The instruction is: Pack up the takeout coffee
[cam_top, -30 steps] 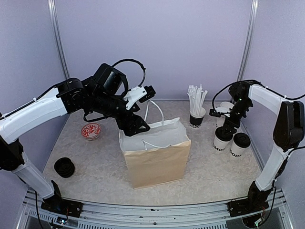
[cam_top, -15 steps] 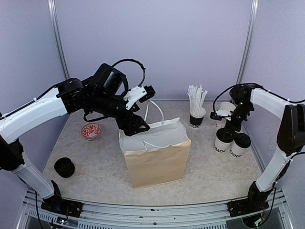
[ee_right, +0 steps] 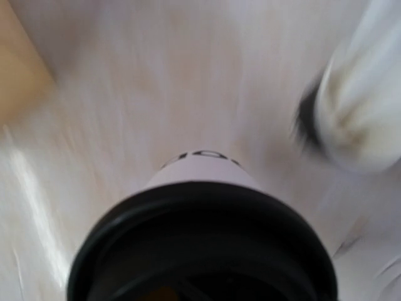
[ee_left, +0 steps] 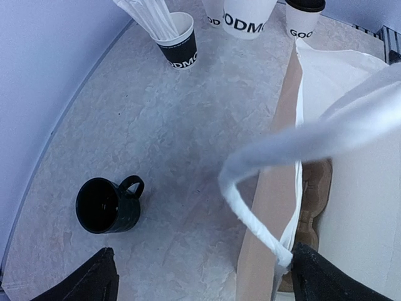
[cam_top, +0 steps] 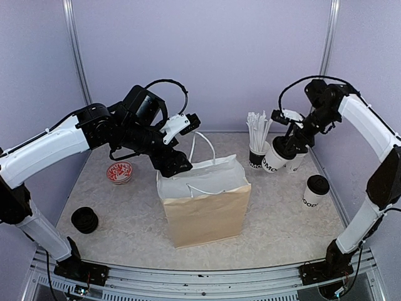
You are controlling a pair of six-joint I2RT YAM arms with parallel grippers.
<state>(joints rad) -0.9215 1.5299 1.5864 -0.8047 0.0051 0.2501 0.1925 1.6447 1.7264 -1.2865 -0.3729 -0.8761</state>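
Note:
One takeout coffee cup [cam_top: 273, 161], white with a black lid and black lettering, hangs tilted above the table in my right gripper [cam_top: 287, 145], which is shut on its lid end. In the right wrist view its black lid [ee_right: 200, 244] fills the bottom and hides the fingers. It also shows in the left wrist view [ee_left: 247, 15]. A second coffee cup [cam_top: 315, 190] stands on the table at the right. The brown paper bag [cam_top: 203, 204] stands open in the middle. My left gripper [cam_top: 177, 164] is open at the bag's back-left rim, its jaws astride the bag wall [ee_left: 266, 188].
A black cup of white straws [cam_top: 258, 150] stands just left of the lifted cup. Lidless white cups [cam_top: 296, 162] stand behind it. A dark handled mug [ee_left: 106, 205] sits behind the bag. A red bowl [cam_top: 119, 171] and a black round object [cam_top: 84, 219] lie at the left.
My right gripper has lifted one coffee cup off the table and carried it up and left, toward the straw cup. The other cup stays put. The left arm has barely moved.

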